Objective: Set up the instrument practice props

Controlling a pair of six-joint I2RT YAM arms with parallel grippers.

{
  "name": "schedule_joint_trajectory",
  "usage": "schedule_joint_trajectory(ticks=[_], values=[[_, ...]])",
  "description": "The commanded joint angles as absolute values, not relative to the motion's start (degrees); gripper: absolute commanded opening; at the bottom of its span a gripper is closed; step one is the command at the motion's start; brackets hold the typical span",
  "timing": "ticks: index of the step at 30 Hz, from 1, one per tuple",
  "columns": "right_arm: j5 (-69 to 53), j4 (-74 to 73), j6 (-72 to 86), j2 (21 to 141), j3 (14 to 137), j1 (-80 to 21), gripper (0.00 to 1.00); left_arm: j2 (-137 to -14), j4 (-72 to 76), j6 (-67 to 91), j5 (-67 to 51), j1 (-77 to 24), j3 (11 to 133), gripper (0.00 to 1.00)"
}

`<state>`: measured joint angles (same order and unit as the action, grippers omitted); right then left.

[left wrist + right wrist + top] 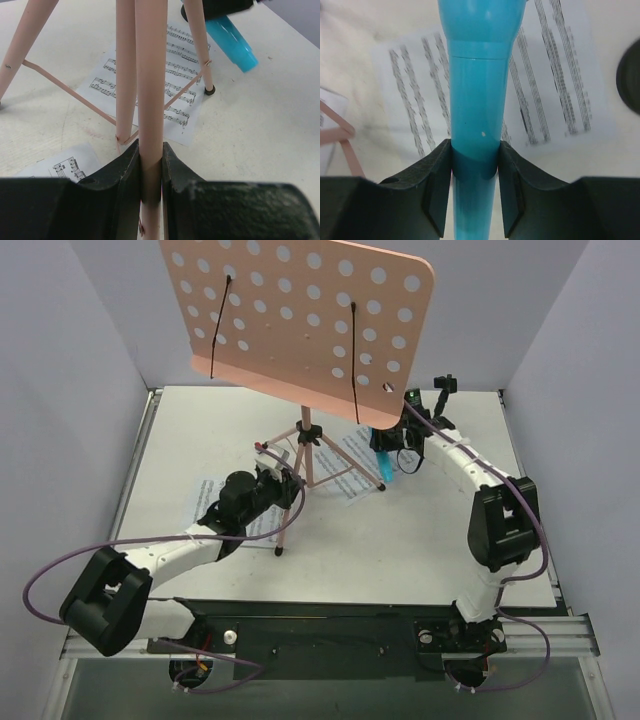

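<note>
Microphone [475, 75]: gripped mid-body by right gripper [475, 162], above sheet-music pages [177, 70]; not in mic stand [443, 386].
Axis: lengthwise out from the jaws, narrow end down toward near edge.
Music stand [300, 310]: upright on worktop [420, 540]; left gripper [150, 167] clamped on a leg.
Outstanding: pages lie flat, unmounted.

music stand [300, 310]: you are looking at salmon pink throughout, the desk showing rows of round holes.
sheet-music pages [177, 65]: you are looking at white paper carrying black printed staves.
microphone [474, 100]: you are looking at plain bright blue.
table [440, 540]: you are looking at off-white.
</note>
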<state>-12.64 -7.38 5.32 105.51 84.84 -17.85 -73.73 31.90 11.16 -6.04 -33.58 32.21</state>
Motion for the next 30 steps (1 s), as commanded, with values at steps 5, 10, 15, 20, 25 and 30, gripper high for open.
schedule_joint_trajectory(ticks=[5, 10, 15, 20, 25, 30], values=[[2.02, -11.16, 7.90, 90.99, 65.07, -16.35, 0.00, -80.59, 31.90, 18.01, 3.77, -36.03, 38.75, 0.00], [5.36, -10.64, 13.87, 86.23, 56.00, -15.91, 0.00, -84.28, 33.04, 19.16, 9.74, -37.97, 41.22, 0.00], [8.00, -9.84, 17.13, 86.13, 50.80, -15.82, 0.03, -86.31, 34.72, 20.56, 9.93, -38.23, 42.53, 0.00], [6.60, -13.52, 19.51, 86.57, 51.68, -15.47, 0.31, -87.63, 34.54, 20.48, 7.92, -38.67, 43.68, 0.00], [4.49, -15.91, 20.04, 88.33, 52.56, -15.03, 0.40, -88.07, 34.28, 20.65, 6.86, -38.67, 44.30, 0.00], [2.55, -19.68, 20.30, 92.01, 55.19, -14.41, 0.40, -88.42, 34.10, 20.92, 5.80, -38.67, 44.38, 0.00]])
